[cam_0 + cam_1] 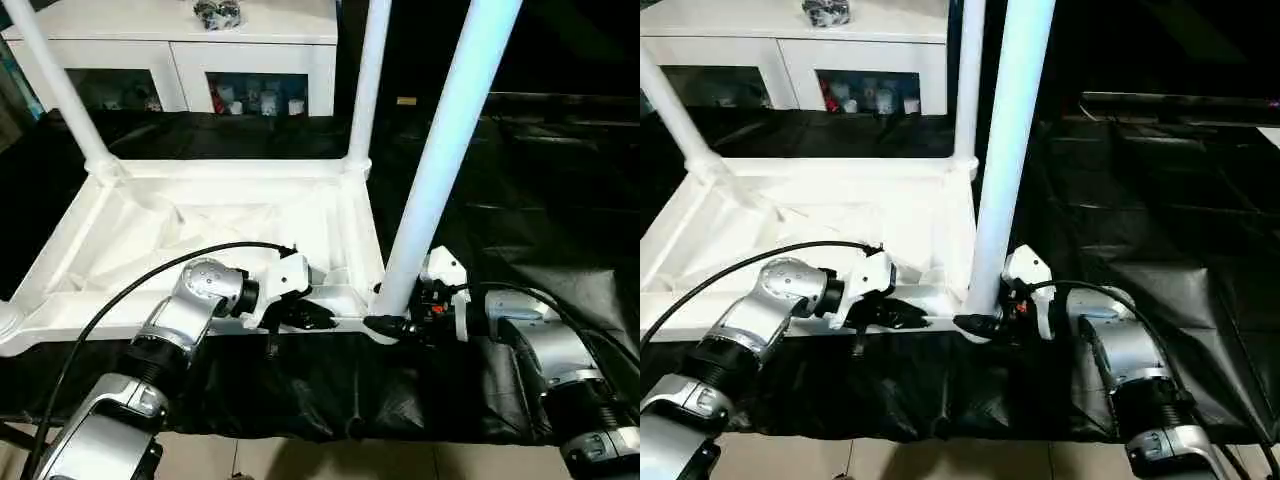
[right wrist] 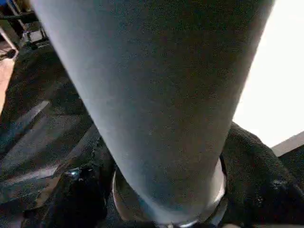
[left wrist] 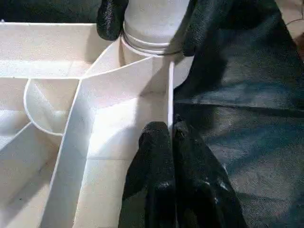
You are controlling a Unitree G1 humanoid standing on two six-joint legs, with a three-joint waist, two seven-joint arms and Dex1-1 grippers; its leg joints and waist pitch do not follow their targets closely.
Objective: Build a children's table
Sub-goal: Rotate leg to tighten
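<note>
Surface: black sheet-covered bench [image 1: 520, 200], white glass-doored cabinet [image 1: 180, 60] behind.
Table: small white plastic children's table [image 1: 200, 225] lies upside down, ribbed underside up, legs upright in corners.
L gripper [image 1: 300, 318]: fingers pinched shut on near rim wall.
R gripper [image 1: 392, 325]: fingers spread around base of near-right white tapered leg [image 1: 450, 150], at socket.

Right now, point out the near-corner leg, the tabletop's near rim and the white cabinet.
near-corner leg [image 1: 440, 170]: left eye view, middle of its shaft.
tabletop's near rim [image 3: 169, 95]: left wrist view, thin upright edge.
white cabinet [image 1: 190, 62]: left eye view, frame between its glass doors.
</note>
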